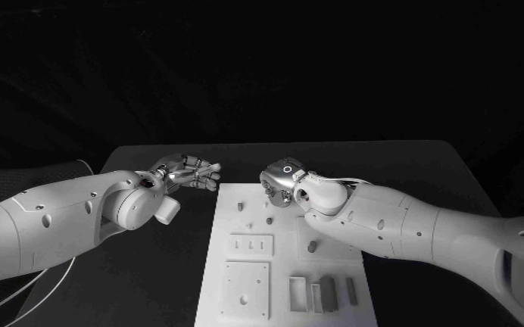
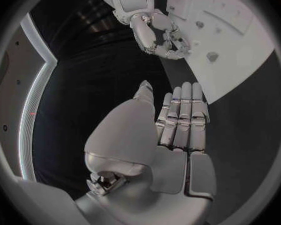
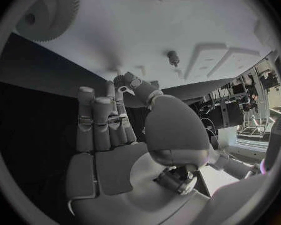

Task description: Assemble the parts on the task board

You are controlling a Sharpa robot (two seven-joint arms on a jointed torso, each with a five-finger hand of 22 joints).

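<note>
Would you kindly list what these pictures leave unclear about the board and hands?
- Task board, head view: right arm hides its right side; bottom edge cuts it off.
- Right hand, head view: fingertips hidden under the hand.
- Gear, right wrist view: cut off by the circle's rim.

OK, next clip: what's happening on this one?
A two-armed robot is at a white task board on a black table. The right robot hand is down at the board's far end; the left robot hand hangs just off its far left corner. The right hand pinches a small toothed part; the left holds nothing, fingers straight. Small parts lie on the board untouched.
</note>
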